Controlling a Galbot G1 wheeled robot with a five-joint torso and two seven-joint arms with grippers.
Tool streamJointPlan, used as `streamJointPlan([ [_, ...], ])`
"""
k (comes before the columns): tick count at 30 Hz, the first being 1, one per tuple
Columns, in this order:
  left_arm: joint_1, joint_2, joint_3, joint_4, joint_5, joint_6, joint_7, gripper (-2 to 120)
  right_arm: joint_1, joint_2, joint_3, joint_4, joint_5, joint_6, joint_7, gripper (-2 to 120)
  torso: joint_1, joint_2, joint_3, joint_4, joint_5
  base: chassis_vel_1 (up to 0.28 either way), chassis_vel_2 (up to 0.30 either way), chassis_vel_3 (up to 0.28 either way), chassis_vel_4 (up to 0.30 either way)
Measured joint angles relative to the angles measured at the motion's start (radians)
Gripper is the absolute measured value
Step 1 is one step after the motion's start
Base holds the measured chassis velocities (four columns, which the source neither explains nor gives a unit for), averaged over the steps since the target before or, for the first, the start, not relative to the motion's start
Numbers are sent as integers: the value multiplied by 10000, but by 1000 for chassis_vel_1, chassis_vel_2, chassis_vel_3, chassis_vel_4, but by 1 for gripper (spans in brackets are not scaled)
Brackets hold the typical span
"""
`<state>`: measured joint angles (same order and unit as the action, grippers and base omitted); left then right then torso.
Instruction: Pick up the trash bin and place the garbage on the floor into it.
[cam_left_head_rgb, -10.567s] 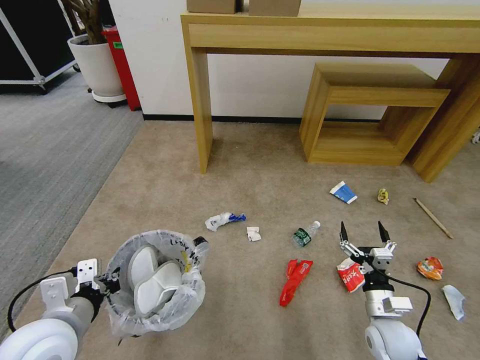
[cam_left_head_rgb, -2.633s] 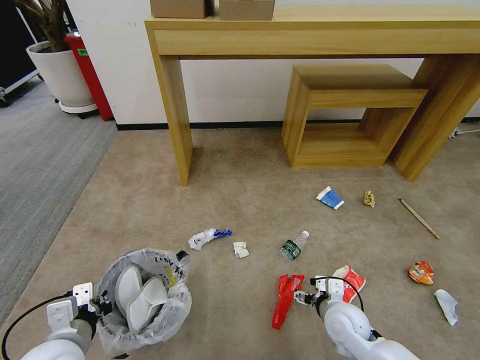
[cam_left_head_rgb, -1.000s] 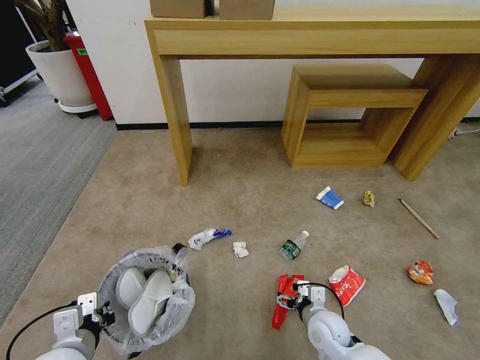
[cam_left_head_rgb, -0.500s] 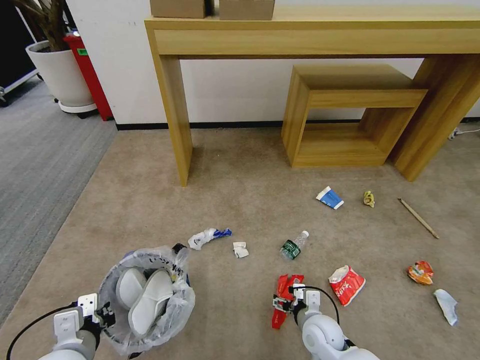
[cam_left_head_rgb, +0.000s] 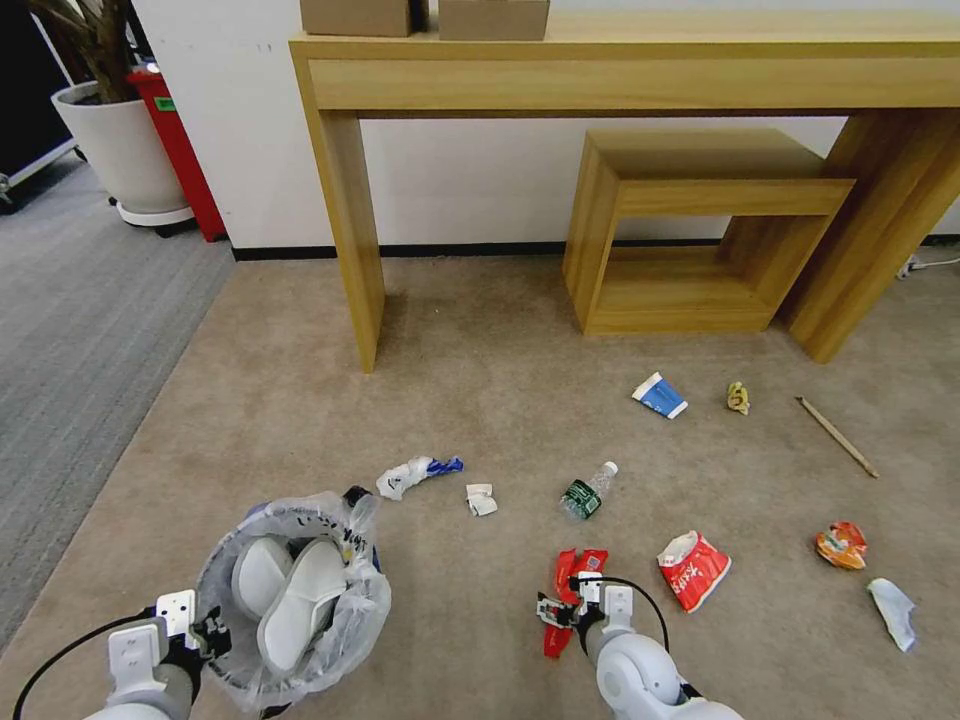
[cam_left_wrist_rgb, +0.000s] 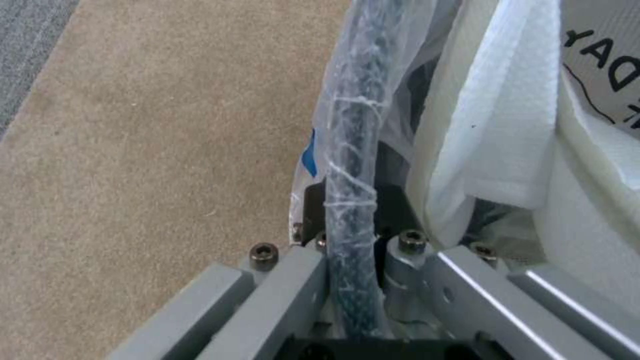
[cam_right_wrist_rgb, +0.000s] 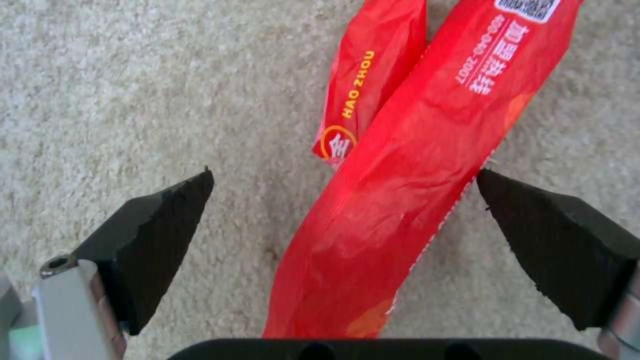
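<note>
The trash bin (cam_left_head_rgb: 290, 600), at seven o'clock on the floor (cam_left_head_rgb: 480, 400), held two white slippers (cam_left_head_rgb: 285, 590) in its bag. The left tool (cam_left_head_rgb: 205, 635) was clamped on its rim. The right tool (cam_right_wrist_rgb: 343, 220) hung spread wide, straddling the long red wrapper (cam_right_wrist_rgb: 400, 190), having slid leftward from the red pouch (cam_left_head_rgb: 693, 570) since earlier.

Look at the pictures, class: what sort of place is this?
Probably an office or lobby corner: a beige carpet meeting grey carpet, a long wooden table against the wall, and a potted plant nearby.
</note>
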<state>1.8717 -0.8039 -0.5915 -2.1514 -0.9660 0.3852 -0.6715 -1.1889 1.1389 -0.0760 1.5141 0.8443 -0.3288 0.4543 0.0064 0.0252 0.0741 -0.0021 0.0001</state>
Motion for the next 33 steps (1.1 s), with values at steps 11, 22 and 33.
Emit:
streamJointPlan([
  [11,39,-5,16,-35,15,3,0,0,171,130,-150,-253,-97,183,-145,100,0,0,0,-1,0,0,0,0,0],
  [22,51,-7,52,-29,35,3,-1,0,336,232,-278,-458,-129,314,-319,100,0,0,0,0,0,0,0,0,0],
  [33,-31,48,125,64,35,-5,-3,0,524,345,-363,-653,-305,499,-318,98,0,0,0,0,2,0,0,0,0],
])
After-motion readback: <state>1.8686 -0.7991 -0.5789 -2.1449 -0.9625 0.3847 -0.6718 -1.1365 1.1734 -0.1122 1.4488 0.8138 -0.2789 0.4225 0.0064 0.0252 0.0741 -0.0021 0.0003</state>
